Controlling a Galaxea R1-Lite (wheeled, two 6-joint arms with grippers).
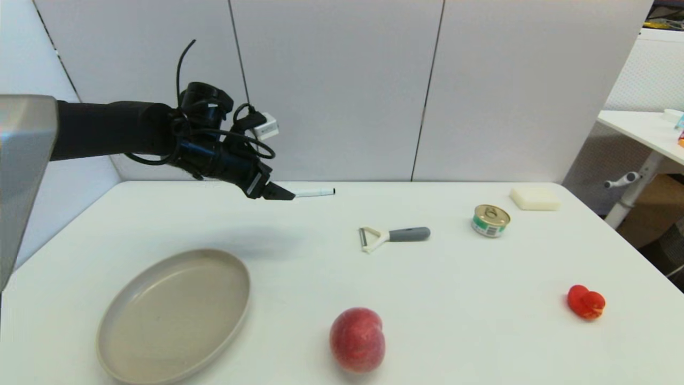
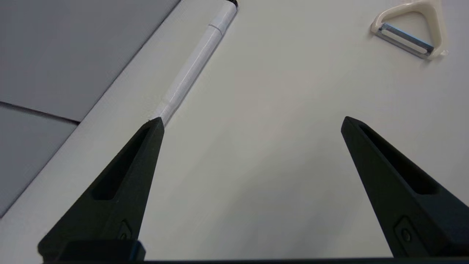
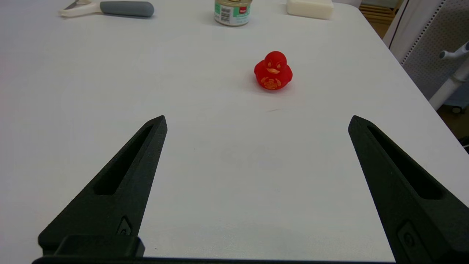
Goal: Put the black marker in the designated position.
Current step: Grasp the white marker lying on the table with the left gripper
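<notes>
The left gripper (image 2: 251, 121) hung wide open and held nothing; the black marker (image 2: 198, 64) lay flat on the table (image 1: 299, 267) just past one fingertip (image 2: 155, 124), off to that side and not between the two fingers; its long side ran on away from the gripper; the left arm reached out low, tipped down; the right gripper (image 3: 256, 121) sat open, far off, near a red duck (image 3: 273, 71).

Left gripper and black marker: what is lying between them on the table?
Nothing. In the left wrist view the open left gripper has one fingertip right at the black marker; only bare white table shows there.
</notes>
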